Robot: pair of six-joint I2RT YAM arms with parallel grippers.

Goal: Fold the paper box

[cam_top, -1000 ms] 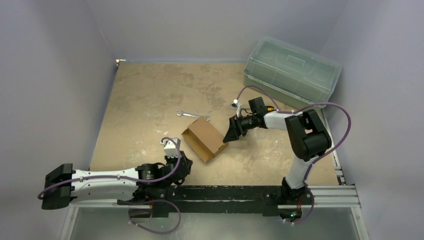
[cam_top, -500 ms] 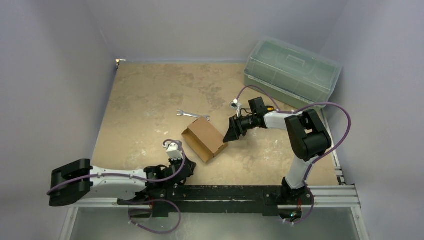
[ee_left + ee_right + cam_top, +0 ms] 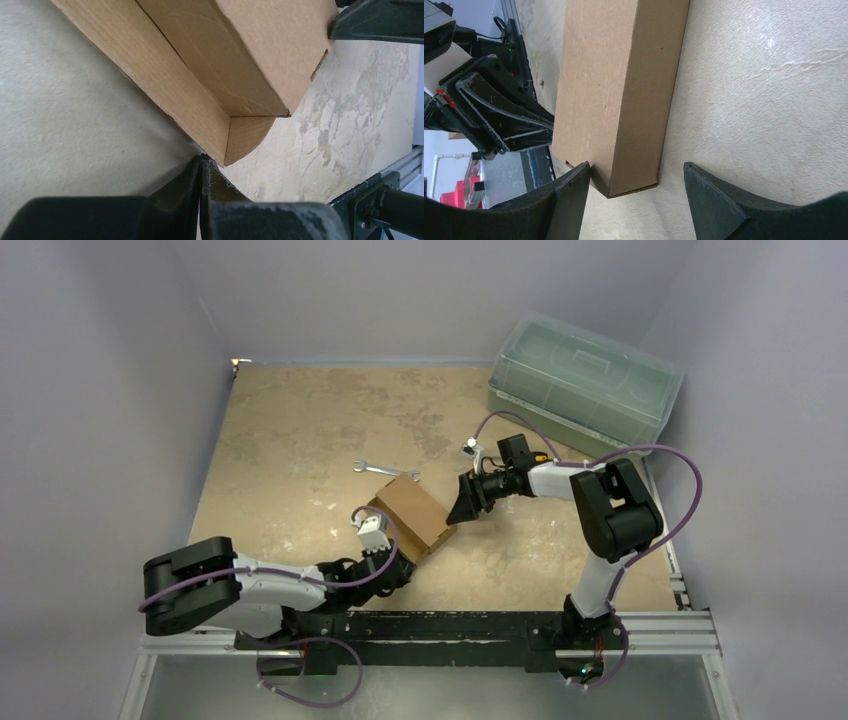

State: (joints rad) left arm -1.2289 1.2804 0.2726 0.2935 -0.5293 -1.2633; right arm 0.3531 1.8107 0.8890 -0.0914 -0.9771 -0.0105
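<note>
The paper box [image 3: 410, 512] lies partly folded at the middle of the table [image 3: 300, 430]; the left gripper [image 3: 202, 167] is clenched on nothing, tips just beside the box's near corner, contact indiscernible; the right gripper [image 3: 636, 172] stands released astride its right end; both wrist views crop the box.

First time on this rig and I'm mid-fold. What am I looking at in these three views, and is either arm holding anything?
Two robot arms sit at the table's near edge. The wide picture looks down from above and behind them; the other two come from cameras on each wrist. On the table lie the brown paper box, a wrench just beyond it and a lidded plastic bin at the far right. The left gripper is shut and empty, its tips at the box's near corner. The right gripper is open, straddling the box's end without clamping it.
</note>
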